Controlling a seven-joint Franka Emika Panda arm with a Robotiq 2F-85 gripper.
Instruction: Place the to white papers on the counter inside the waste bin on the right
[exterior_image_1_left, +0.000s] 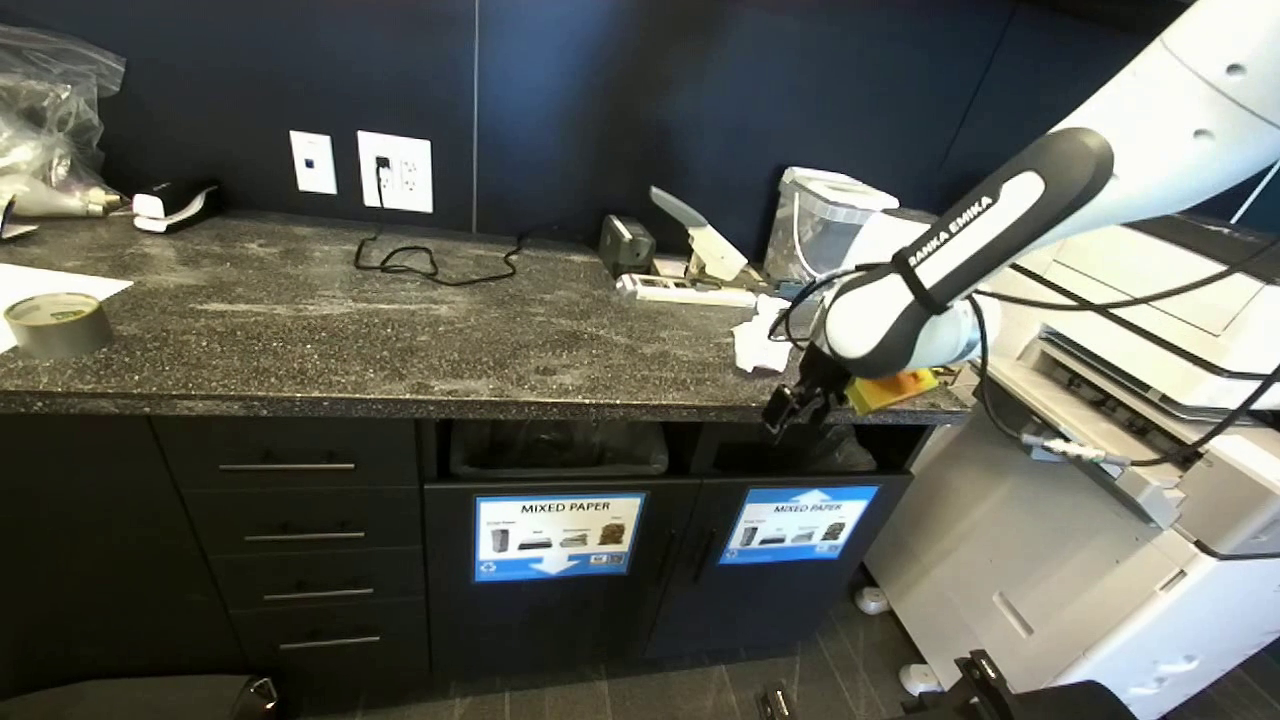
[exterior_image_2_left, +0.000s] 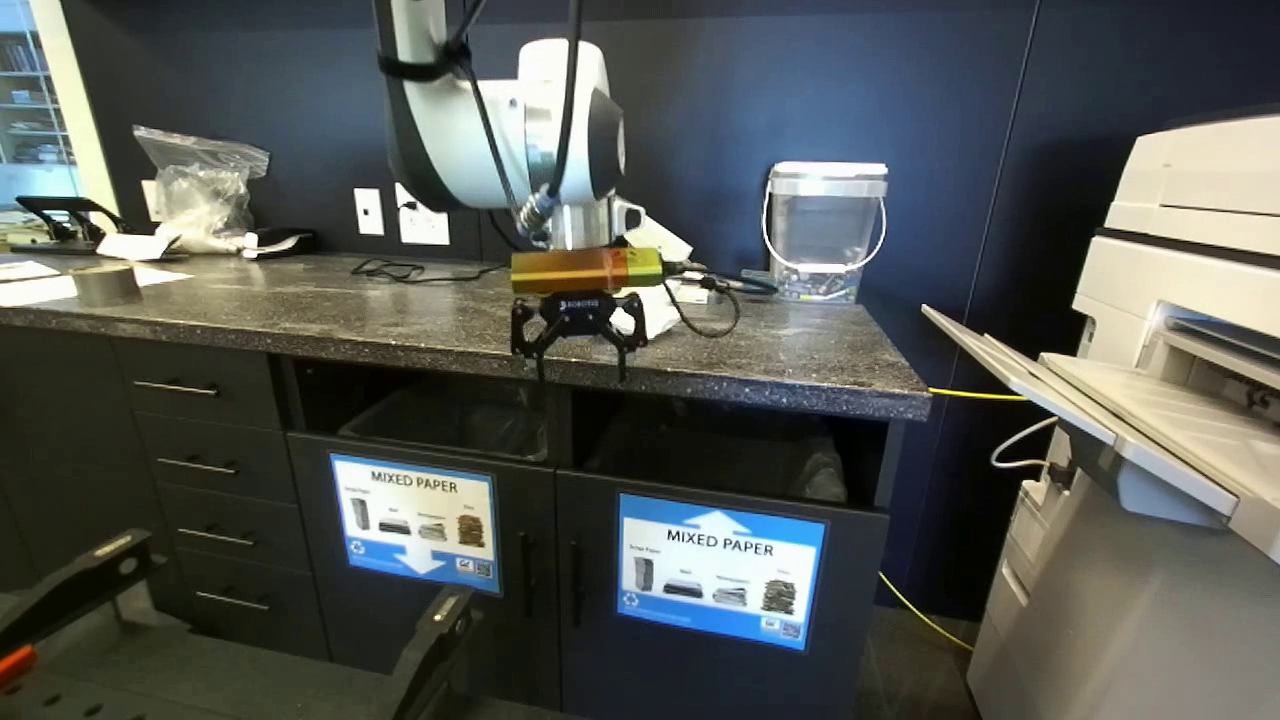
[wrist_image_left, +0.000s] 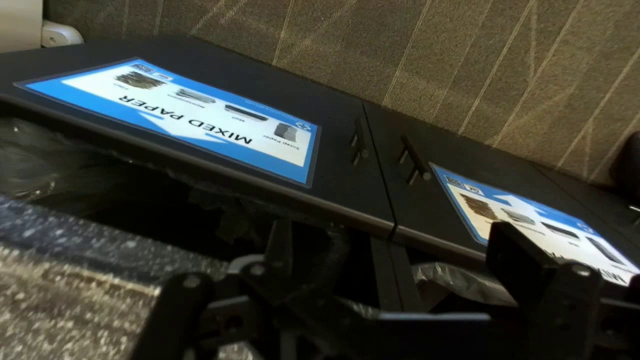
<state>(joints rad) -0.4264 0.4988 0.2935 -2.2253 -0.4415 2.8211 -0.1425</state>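
My gripper (exterior_image_2_left: 581, 377) stands open, its two black fingers pointing down with nothing between them. It hangs in front of the counter (exterior_image_2_left: 770, 375), at about the height of its front edge. In the wrist view the gripper (wrist_image_left: 397, 245) shows the two bin openings and the post between them beyond its fingers. The waste bin (exterior_image_2_left: 722, 570) on the right has a black front with a blue and white sign. Crumpled white papers (exterior_image_1_left: 762, 342) lie on the counter behind the gripper. They are partly covered by it in an exterior view (exterior_image_2_left: 660, 312); whether these are one or two wads I cannot tell.
A similar slot with the same kind of sign (exterior_image_2_left: 415, 520) is beside the bin. On the counter stand a translucent tub (exterior_image_2_left: 826, 225), a long white object (exterior_image_1_left: 690, 291) and a tape roll (exterior_image_1_left: 60, 325). A large printer (exterior_image_1_left: 1020, 520) flanks the counter's end.
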